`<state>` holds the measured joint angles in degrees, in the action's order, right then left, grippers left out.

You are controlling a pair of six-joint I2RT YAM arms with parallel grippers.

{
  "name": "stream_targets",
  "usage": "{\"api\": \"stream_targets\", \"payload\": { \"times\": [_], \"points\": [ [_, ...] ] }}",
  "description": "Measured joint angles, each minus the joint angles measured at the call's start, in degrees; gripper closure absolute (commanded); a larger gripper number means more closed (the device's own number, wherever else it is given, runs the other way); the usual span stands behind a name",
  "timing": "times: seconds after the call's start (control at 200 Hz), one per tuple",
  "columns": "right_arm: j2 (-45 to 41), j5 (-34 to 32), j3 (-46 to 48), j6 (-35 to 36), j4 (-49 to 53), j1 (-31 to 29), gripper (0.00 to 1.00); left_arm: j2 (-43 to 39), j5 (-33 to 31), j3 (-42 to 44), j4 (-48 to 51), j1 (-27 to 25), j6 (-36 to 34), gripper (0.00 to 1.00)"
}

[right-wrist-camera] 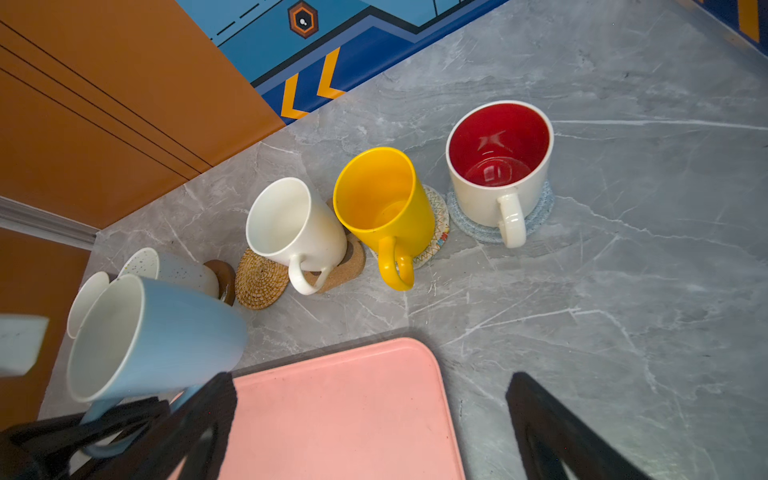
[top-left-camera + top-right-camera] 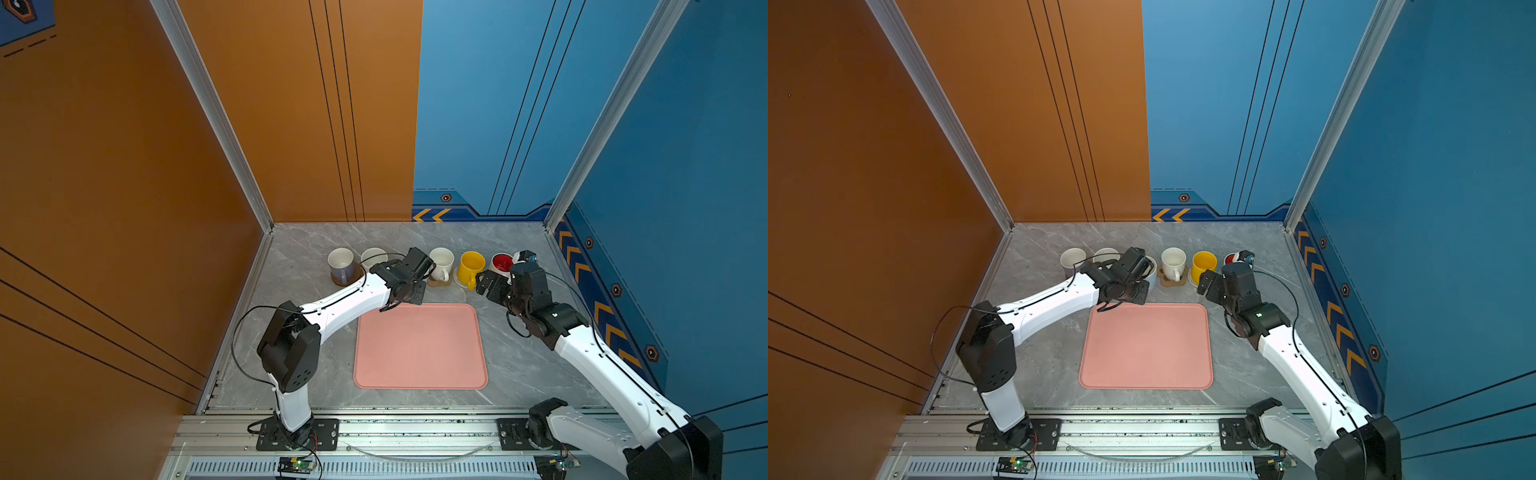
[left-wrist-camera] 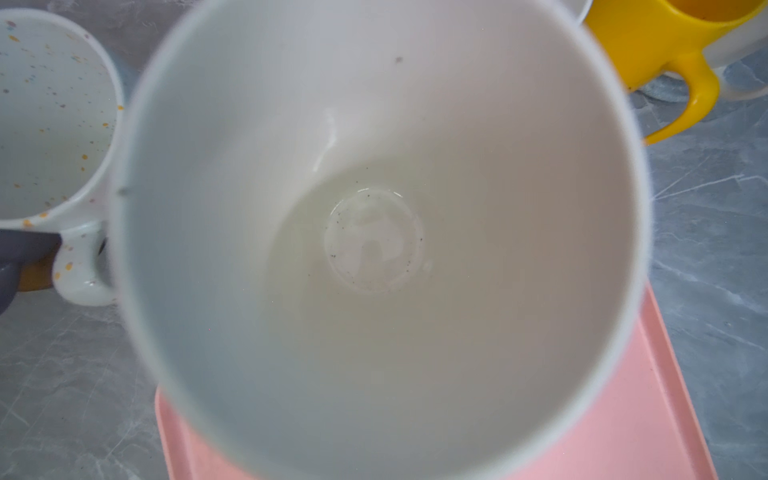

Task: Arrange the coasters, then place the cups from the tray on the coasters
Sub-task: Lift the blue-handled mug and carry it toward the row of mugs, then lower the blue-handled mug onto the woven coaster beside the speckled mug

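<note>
My left gripper [image 2: 411,289] is shut on the handle of the light-blue cup [image 1: 153,332], which hangs tilted by the middle of the pink tray's far edge; its white inside [image 3: 374,228] fills the left wrist view. The tan rattan coaster [image 1: 261,280] just beyond lies bare. In a row stand the lilac cup [image 2: 341,266] on a brown disc [image 2: 347,277], the speckled cup [image 2: 373,257], the plain white cup [image 2: 441,262] on the paw coaster [image 2: 439,282], the yellow cup [image 2: 471,268] on a white woven coaster [image 1: 436,224], and the red-inside cup [image 1: 498,166] on the pale-blue coaster [image 1: 540,212]. My right gripper [image 2: 490,284] stands open and holds nothing, near the tray's far right corner.
The tray holds nothing. The orange wall [image 2: 124,208] bounds the left side, and the blue wall [image 2: 665,208] bounds the right and the right part of the back. The row of cups runs close to the back wall. Bare marble table [image 2: 523,357] lies on either side of the tray.
</note>
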<state>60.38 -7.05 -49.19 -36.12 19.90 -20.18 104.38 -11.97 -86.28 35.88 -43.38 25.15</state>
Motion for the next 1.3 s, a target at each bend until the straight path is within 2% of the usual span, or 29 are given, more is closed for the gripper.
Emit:
{"api": "stream_targets", "payload": {
  "times": [0.661, 1.302],
  "points": [
    [-0.04, 1.07, 0.59, 1.84, -1.64, 0.26, 0.00, 8.61, -0.04, -7.76, 1.14, 3.63, -1.01, 1.00],
    [1.49, 1.09, 0.59, 2.32, -2.56, 0.28, 0.00, 9.03, -3.50, -7.08, -6.51, 3.80, 0.20, 1.00]
  ]
}}
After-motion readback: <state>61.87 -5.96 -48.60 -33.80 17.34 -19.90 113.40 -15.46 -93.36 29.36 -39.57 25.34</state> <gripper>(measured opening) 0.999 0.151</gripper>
